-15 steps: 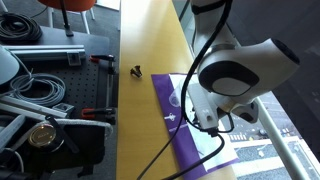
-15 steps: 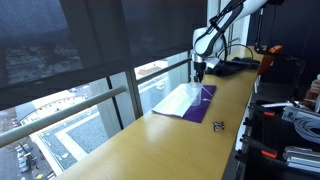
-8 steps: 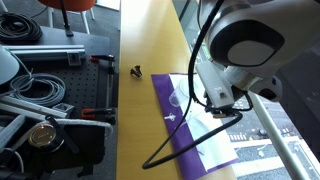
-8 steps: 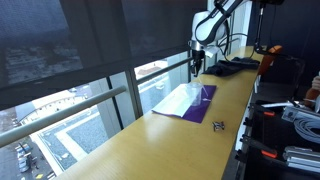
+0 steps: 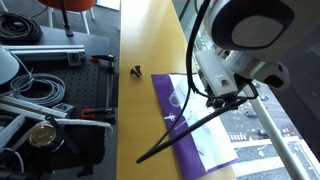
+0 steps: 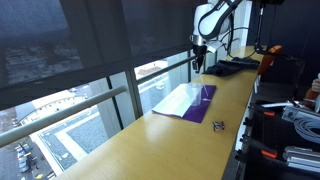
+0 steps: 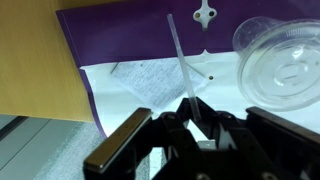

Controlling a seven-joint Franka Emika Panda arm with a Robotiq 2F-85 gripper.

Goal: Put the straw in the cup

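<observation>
In the wrist view the gripper comes in from the bottom edge with its dark fingers pinched narrow on the straw. The straw is thin, straight and white. It runs from the fingertips near the centre of the frame up and slightly left, and its free end lies over the purple mat close to the top edge.

The cup fills the upper right of that frame. It is clear and glassy, with a round rim and faint rings showing inside, and it stands well to the right of the straw without touching it. Beneath it a white sheet lies on the mat. A small white bit with a dark mark sits on the purple at the top, between the straw's tip and the cup.

In an exterior view the cup shows only faintly on the mat at mid-frame, and a small black clip lies further up on the yellow wooden tabletop. In an exterior view the gripper hangs above the mat in the upper right — the straw is too fine to make out there.
</observation>
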